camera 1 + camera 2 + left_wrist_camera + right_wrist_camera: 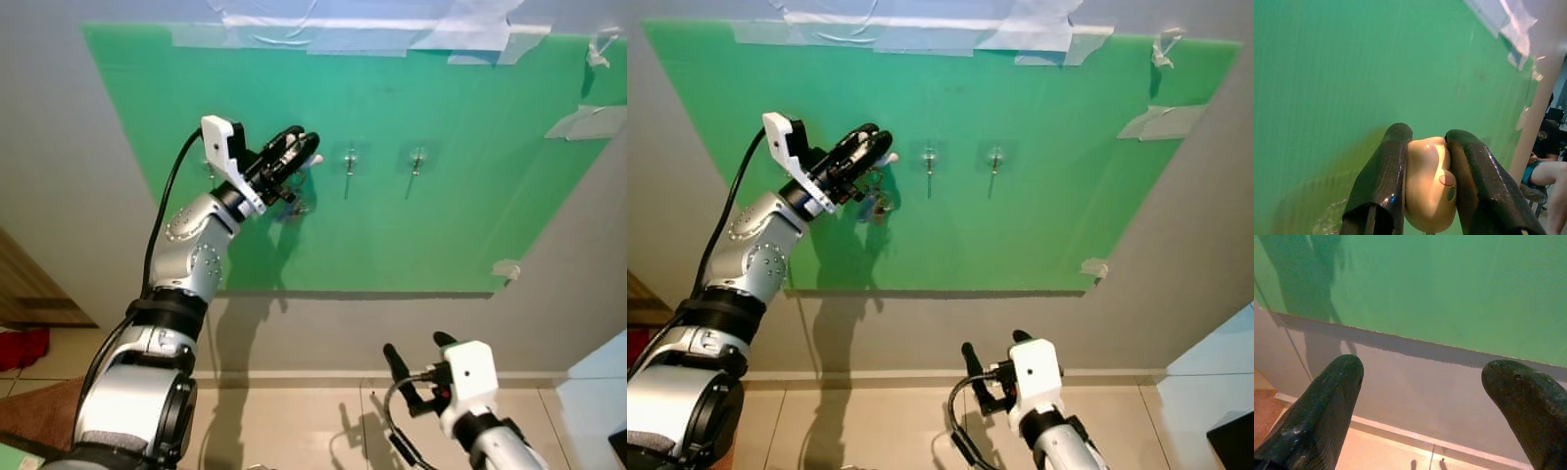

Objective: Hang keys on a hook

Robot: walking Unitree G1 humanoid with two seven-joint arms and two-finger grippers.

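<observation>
My left gripper (302, 149) is raised against the green board (441, 215) on the wall, shut on a cream keychain charm (1430, 183). The keys (297, 206) dangle just below its fingertips, close to the board. Two small metal hooks, one (350, 159) and another (416, 160), stick out of the board to the right of the gripper. A further hook (210, 166) sits partly hidden behind the left wrist. My right gripper (416, 364) hangs low near the floor with its fingers (1327, 411) spread open and nothing between them.
The board is taped to a grey wall (372, 333) with white tape (362, 34) along its top edge. Beige floor tiles (294, 421) lie below. A seated person (1547, 161) shows far off in the left wrist view.
</observation>
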